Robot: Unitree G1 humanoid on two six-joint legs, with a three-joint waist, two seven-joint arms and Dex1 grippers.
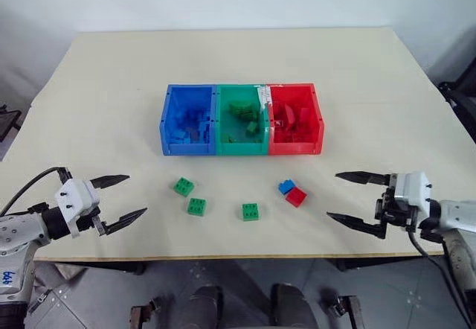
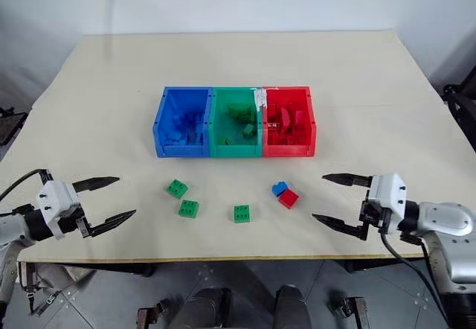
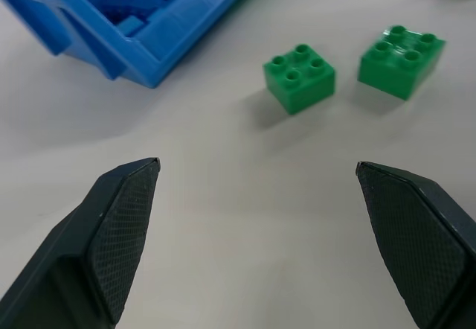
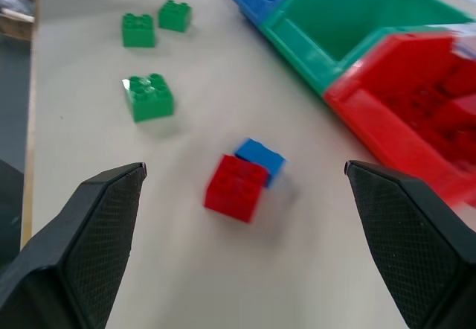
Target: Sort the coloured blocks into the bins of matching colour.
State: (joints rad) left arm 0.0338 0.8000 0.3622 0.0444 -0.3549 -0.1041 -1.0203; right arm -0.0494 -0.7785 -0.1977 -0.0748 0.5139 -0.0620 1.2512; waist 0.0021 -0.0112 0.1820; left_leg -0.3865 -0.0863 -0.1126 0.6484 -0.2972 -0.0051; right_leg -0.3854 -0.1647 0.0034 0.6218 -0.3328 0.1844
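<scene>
From my remote station, I see the pale beige worktop (image 1: 111,83) carrying three joined open-top plastic bins in a row near its middle: the blue rectangular plastic bin (image 1: 188,120) on the left, the green rectangular plastic bin (image 1: 241,120) in the centre and the red rectangular plastic bin (image 1: 296,119) on the right, each already holding bricks of its own colour. Five small square studded plastic bricks lie loose on the worktop between the bins and the near edge. A green studded brick (image 1: 184,187) sits nearest the blue bin, a second green studded brick (image 1: 197,207) lies just beside it toward the near edge, and a third green studded brick (image 1: 251,211) rests apart, roughly in front of the green bin. In front of the red bin, a blue studded brick (image 1: 286,187) touches a red studded brick (image 1: 296,196) (the two sit side against side). My left pincer (image 1: 128,197) hovers at the worktop's near left edge, its two black fingers spread wide and holding nothing. My right pincer (image 1: 346,196) hovers at the near right edge, fingers likewise wide apart and empty, pointing toward the red and blue pair.
</scene>
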